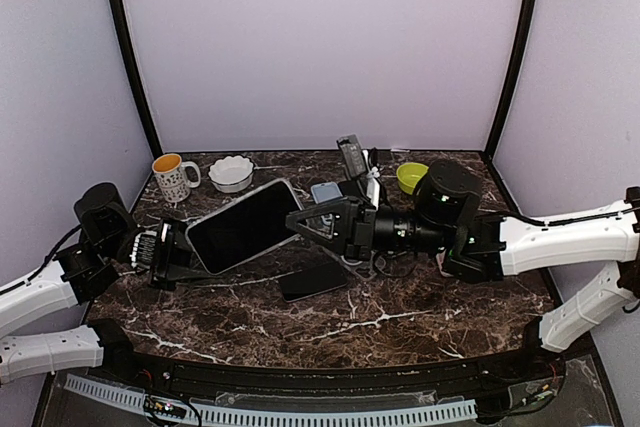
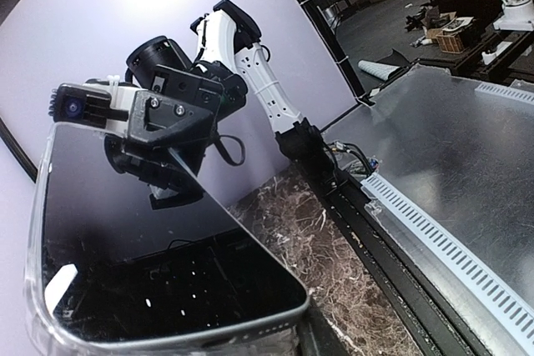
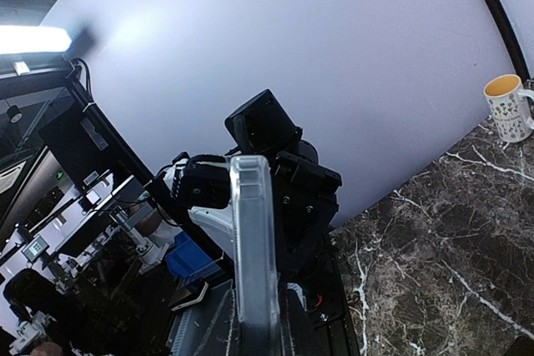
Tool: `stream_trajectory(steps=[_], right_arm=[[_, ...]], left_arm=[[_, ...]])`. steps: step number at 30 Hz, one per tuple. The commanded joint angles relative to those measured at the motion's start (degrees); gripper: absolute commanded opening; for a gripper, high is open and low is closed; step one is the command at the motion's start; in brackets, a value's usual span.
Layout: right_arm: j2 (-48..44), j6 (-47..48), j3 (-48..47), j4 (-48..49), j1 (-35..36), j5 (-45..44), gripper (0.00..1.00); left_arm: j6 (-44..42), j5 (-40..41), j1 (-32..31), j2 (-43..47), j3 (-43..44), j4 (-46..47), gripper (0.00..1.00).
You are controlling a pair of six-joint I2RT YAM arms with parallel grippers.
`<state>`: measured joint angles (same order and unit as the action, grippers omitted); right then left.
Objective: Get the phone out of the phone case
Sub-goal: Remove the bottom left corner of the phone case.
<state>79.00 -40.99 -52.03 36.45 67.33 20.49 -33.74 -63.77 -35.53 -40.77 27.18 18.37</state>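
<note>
Left gripper [image 1: 178,247] is part open at one end of the glossy black phone [image 1: 245,224]; right gripper [image 1: 298,219] pinches the opposite edge of its clear, round-cornered plastic case [image 3: 253,239].

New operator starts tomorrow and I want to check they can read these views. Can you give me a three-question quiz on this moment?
1. True or false: the black smartphone in its clear plastic case lies flat on the dark marble table.
2. What stands right beside the white scalloped bowl? A) lime-green bowl B) spotted white mug C) nothing
3. What is the right claw shut on?
Key: 1 false: the right claw holds it above the table. 2 B. 3 One end of the black smartphone in its clear plastic case.
</note>
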Motion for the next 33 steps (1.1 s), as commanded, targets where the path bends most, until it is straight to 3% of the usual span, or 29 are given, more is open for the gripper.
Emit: stream_trajectory(steps=[1, 4, 9, 13, 21, 29, 33], right_arm=[[-4.22, 5.9, -0.23, 1.37, -2.41, 2.71, 0.0], [-5.26, 13.03, 0.96, 1.28, -2.98, 7.57, 0.0], [-4.94, 24.95, -1.85, -10.88, -3.27, 11.03, 0.0], [-5.37, 27.27, -2.36, -14.68, -3.26, 12.84, 0.0], [-5.82, 37.62, -4.32, -24.44, -3.35, 13.18, 0.0], [-6.06, 49.35, -6.42, -30.95, -3.35, 14.17, 0.0], [-6.78, 52.51, -6.24, -30.31, -3.39, 14.65, 0.0]], left_arm=[[-3.04, 0.98, 0.24, 2.96, 0.67, 7.22, 0.29], [-2.49, 4.33, 0.21, 2.52, -0.66, 8.23, 0.32], [-6.31, 4.23, 0.26, -1.79, 1.04, 3.02, 0.29], [-9.13, 2.81, 0.24, -2.77, 1.88, -2.39, 0.28], [-11.7, -2.36, 0.21, -5.4, 4.77, -13.0, 0.39], [-12.11, -6.89, 0.2, -9.17, 6.63, -17.62, 0.29], [-11.17, -7.77, 0.13, -9.94, 6.87, -18.03, 0.3]])
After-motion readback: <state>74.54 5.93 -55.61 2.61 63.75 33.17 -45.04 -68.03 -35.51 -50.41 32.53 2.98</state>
